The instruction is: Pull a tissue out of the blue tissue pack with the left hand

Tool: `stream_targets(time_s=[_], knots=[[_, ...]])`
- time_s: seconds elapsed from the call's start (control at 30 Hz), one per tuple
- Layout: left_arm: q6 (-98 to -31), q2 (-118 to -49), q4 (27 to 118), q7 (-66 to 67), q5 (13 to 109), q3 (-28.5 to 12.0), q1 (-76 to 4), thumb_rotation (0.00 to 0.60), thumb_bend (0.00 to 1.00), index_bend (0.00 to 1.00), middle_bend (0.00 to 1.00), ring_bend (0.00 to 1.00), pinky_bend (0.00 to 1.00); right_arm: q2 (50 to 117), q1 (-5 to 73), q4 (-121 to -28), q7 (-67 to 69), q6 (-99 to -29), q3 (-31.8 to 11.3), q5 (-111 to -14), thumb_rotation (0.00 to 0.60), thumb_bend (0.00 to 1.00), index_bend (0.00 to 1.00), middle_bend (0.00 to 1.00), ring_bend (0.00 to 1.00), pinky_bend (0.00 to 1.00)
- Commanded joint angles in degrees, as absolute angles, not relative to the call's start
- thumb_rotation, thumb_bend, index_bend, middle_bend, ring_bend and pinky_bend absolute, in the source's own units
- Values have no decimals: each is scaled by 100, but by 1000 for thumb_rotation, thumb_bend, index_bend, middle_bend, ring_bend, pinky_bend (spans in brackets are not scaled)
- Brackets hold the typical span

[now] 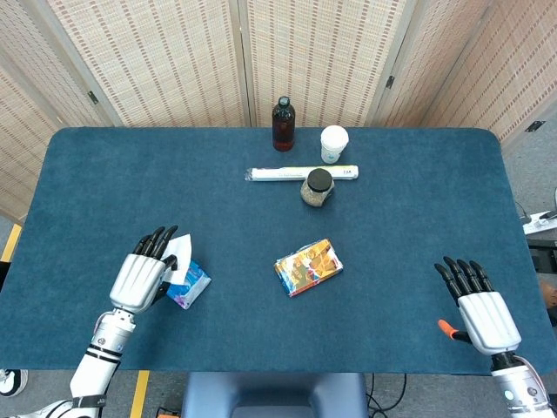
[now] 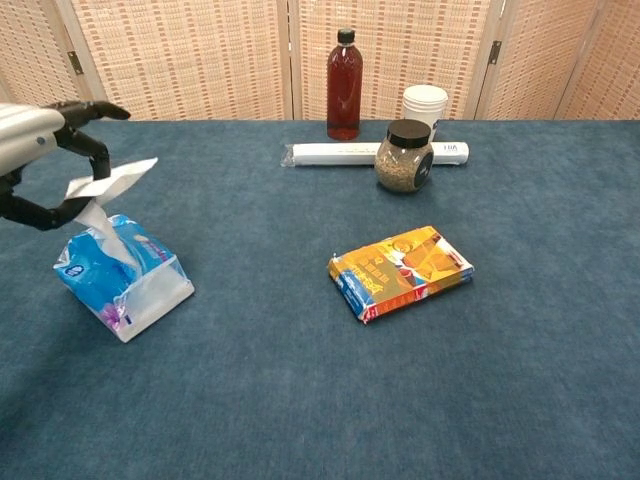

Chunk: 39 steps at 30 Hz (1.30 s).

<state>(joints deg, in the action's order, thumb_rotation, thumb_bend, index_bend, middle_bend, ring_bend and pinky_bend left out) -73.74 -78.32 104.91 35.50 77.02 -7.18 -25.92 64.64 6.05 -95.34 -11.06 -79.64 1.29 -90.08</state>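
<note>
tissue [image 2: 108, 192] pinched by left robot hand [image 2: 45, 160], above blue tissue pack [image 2: 122, 277]

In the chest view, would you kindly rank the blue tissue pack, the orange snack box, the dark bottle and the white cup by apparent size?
1. Orange snack box and blue tissue pack: alike, both nearer the camera.
2. Dark bottle.
3. White cup, partly hidden.

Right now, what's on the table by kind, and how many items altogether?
Bottle: 1
Paper cup: 1
Jar: 1
Wrapped roll: 1
Orange snack pack: 1
Blue tissue pack: 1
Total: 6
</note>
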Motion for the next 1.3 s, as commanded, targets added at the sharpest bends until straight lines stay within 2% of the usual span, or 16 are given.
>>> stream_targets(time_s=[0.03,0.3,0.47,0.6,0.87,1.3], knots=[[-7535,-7512,11089,4010,7790,-894,-2669,600,634,661,83,53,209,6455,603,-9540,-1093,-7972,128,-9011,600,113,0,0,0,4],[-7662,-7045,12026,4821,7430,-1381,-2904,600,633,661,84,55,210,6406,585,-9555,-1002,-8030,139,-9067,600,113,0,0,0,4],[-7739,-6746,12068,4876,7198,-1454,-2876,600,633,655,83,57,210,6358,561,-9568,-903,-8101,146,-9120,600,113,0,0,0,4],[-7792,-6574,11670,4273,7190,-1260,-2637,600,633,650,84,56,210,6347,566,-9565,-883,-8082,164,-9146,600,113,0,0,0,4],[-8189,-6547,10751,2662,7816,-738,-2004,600,632,642,81,54,202,6384,557,-9571,-984,-8080,169,-9147,600,113,0,0,0,4],[-8601,-7233,9234,1076,8079,-305,-1309,600,620,612,73,52,192,6419,547,-9568,-1065,-8078,172,-9149,600,113,0,0,0,4]])
